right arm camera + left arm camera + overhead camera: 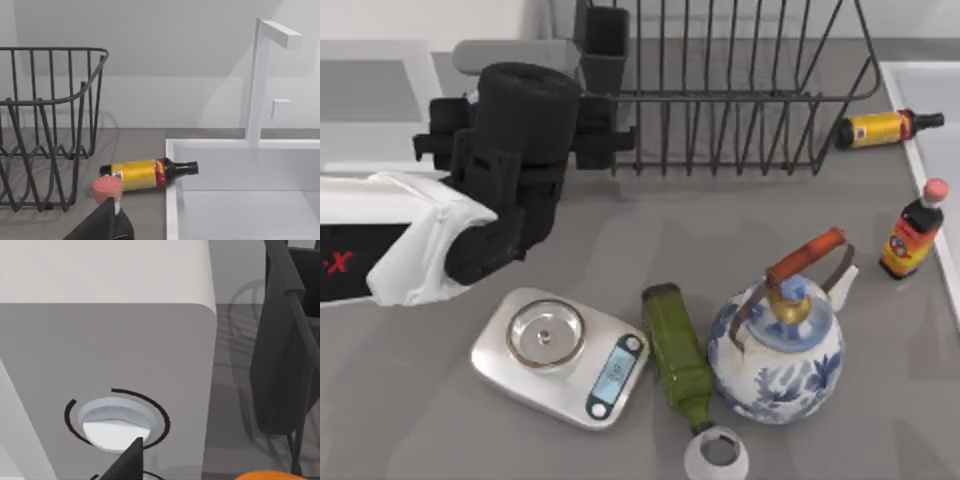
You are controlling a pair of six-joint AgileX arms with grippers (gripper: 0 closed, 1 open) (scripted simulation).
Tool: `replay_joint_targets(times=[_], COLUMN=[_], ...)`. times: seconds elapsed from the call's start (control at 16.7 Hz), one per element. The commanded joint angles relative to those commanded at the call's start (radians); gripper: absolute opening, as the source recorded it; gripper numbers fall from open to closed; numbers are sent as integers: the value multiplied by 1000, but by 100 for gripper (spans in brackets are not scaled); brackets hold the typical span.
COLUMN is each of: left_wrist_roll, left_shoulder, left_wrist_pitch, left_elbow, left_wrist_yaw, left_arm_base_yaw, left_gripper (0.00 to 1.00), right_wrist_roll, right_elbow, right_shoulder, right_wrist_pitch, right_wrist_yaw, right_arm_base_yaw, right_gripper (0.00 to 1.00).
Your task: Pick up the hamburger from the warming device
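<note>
Black and bulky, the left arm [510, 150] fills the near left of the top view, reaching toward the white microwave [380, 100] at the bench's far left. In the left wrist view the left end effector [125, 465] sits close against the microwave's front panel by a pale blue dial [117, 422]; whether its fingers are apart or together I cannot tell. I cannot place the hamburger with certainty: an orange sliver [265, 475] at that view's edge may be it.

To do this step well, I judge the end effector should be aimed at the cavity, not the panel, and close gently across the soft bun.

On the grey bench [440, 440], moving right, lie a steel scale [560, 355], a toppled green bottle [675, 355], a blue-and-white kettle [780, 345], a wire rack [740, 90] behind, two sauce bottles [912, 230], and a white sink [930, 150]. The right end effector [107, 225] hangs idle near the red-capped bottle; its state I cannot tell.
</note>
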Motion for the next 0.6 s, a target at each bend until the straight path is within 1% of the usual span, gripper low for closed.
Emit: replay_joint_targets(times=[0.06, 0.12, 0.3, 0.42, 0.6], left_wrist_roll=[0, 5, 4, 3, 1], left_shoulder=[0, 12, 49, 113, 238], left_wrist_pitch=[0, 3, 41, 119, 302], left_elbow=[0, -24, -31, -46, -81], left_wrist_yaw=[0, -15, -15, -14, -9], left_arm_base_yaw=[0, 34, 29, 22, 12], left_gripper=[0, 0, 0, 0, 0], right_wrist_roll=[0, 0, 0, 0, 0], right_elbow=[0, 0, 0, 0, 0], right_shoulder=[0, 0, 0, 0, 0], right_wrist_pitch=[0, 0, 0, 0, 0], right_wrist_yaw=[0, 0, 0, 0, 0], right_arm_base_yaw=[0, 0, 0, 0, 0], right_gripper=[100, 100, 100, 100, 100])
